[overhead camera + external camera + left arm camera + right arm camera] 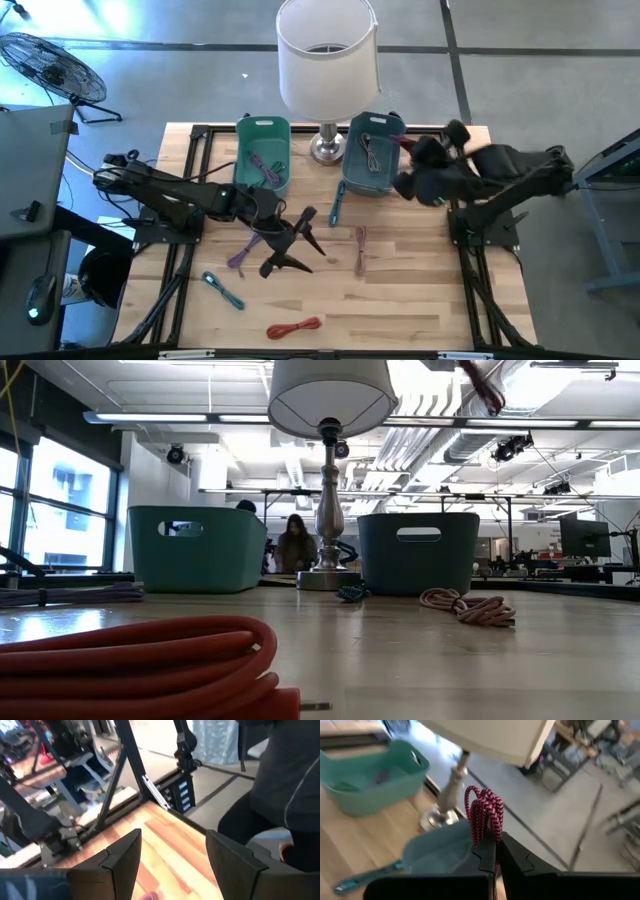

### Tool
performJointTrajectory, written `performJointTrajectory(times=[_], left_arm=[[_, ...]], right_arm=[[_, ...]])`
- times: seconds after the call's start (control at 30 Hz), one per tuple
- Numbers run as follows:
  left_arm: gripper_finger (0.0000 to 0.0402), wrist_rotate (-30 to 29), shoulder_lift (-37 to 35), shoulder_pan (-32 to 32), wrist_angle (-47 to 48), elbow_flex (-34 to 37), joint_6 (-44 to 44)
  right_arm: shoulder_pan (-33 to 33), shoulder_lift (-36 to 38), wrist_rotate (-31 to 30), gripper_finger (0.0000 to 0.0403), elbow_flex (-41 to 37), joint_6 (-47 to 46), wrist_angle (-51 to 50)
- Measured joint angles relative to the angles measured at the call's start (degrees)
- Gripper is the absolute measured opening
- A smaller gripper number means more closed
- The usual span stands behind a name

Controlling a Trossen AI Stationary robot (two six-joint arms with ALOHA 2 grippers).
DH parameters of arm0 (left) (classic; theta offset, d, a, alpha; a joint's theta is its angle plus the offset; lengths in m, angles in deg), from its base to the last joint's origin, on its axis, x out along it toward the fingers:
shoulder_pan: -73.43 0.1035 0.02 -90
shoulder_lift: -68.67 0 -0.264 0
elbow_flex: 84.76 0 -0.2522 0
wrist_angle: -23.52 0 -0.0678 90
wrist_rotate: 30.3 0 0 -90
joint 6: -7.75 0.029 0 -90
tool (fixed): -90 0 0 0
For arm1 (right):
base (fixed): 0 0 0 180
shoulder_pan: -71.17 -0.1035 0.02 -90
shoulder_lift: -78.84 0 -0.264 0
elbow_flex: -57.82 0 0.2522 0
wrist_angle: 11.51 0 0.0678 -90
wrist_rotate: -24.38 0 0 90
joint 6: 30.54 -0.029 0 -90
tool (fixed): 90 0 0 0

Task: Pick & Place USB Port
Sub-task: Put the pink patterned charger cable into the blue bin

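My right gripper (408,150) is shut on a coiled red-and-black braided cable (483,812), above the far right corner of the darker teal bin (370,160). This bin holds a grey cable. A lighter teal bin (263,150) at its left holds a purple cable. My left gripper (298,243) is open and empty over the middle of the table, between a purple cable (243,252) and a pink cable (360,248) that lie flat on the wood. In its wrist view the fingers stand wide apart (172,862). My right gripper pinches the coiled cable between its two fingers (487,852) at the lower part of the bundle (485,832). Several loops stand out beyond the fingertips. The bundle is lifted clear, over the darker teal bin.
A lamp with a white shade (327,55) stands on its metal base (327,150) between the bins. A teal cable (335,205) lies near the darker bin, another teal cable (225,290) at the near left, and a red cable (295,327) near the front edge.
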Motion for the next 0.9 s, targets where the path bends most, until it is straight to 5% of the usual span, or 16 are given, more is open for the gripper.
performJointTrajectory(times=[0.37, 0.67, 0.9], left_arm=[[0.0218, -0.5, 0.0, 0.0, 4.7, 0.0, -1.5], [0.0218, -0.6, 0.0, -1.1, 8.6, 0.0, -1.8], [0.0218, -0.9, 0.0, -1.6, 9.0, 0.0, -1.5]], right_arm=[[16.8, -9.4, 17.4, 0.0, 0.0, 15.1, 7.5], [23.2, -14.5, 24.9, 0.0005, 0.0, 17.7, 7.3], [26.3, -16.8, 25.7, 0.0063, 0.0, 18.3, 7.1]])
